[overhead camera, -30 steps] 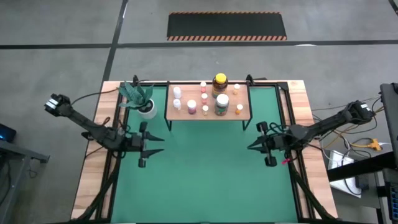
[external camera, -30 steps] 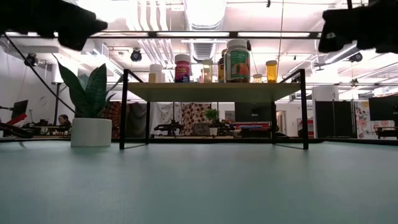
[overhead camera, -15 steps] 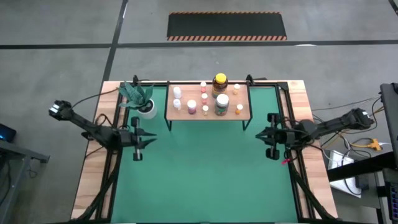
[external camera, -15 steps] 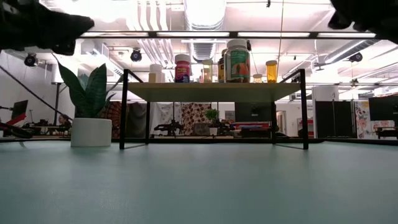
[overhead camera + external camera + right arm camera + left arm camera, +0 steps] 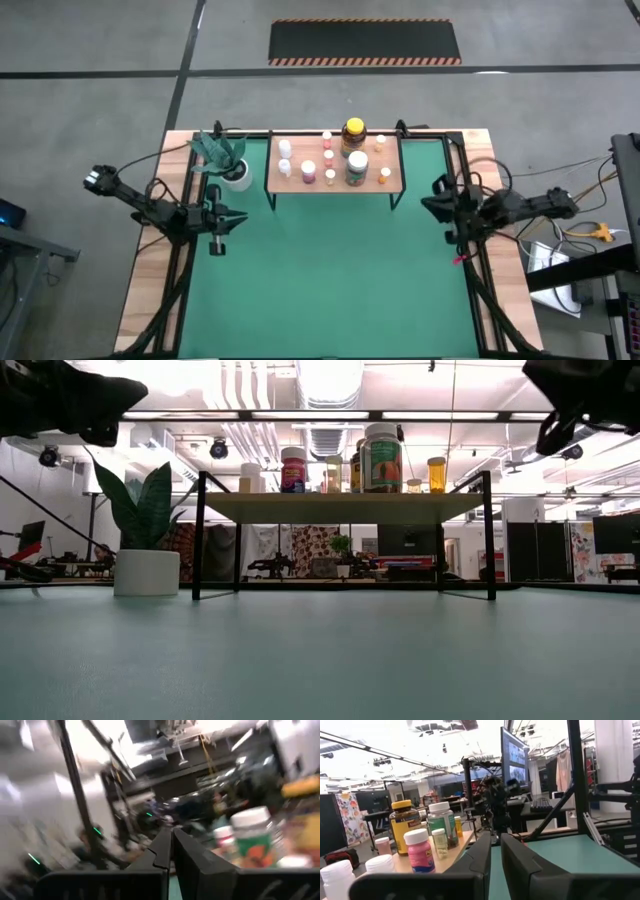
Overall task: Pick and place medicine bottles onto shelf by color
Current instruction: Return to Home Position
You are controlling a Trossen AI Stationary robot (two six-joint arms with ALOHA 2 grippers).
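Observation:
The medicine bottles stand on the shelf [image 5: 335, 172] at the far middle of the green mat: a yellow jar [image 5: 353, 129], a greenish white-lidded jar [image 5: 357, 166], small white [image 5: 284, 149], pink [image 5: 308, 172] and orange [image 5: 385, 176] ones. In the low view they stand on the shelf's board [image 5: 345, 507]. My left gripper [image 5: 238, 218] hovers left of the shelf's near left leg, shut, with nothing between its fingers [image 5: 496, 842]. My right gripper [image 5: 428, 205] hovers off the shelf's right end, shut and holding nothing [image 5: 170, 840].
A white pot with a green plant [image 5: 228, 162] stands just left of the shelf, close to my left arm. The green mat [image 5: 330, 290] lies bare in front of the shelf. Black frame rails run along the table's left and right sides.
My left gripper has shut from partly open and drawn back toward the table's left edge. My right gripper, shut throughout, has pulled back toward the table's right and far edges and turned a little. The bottles and shelf have stayed put.

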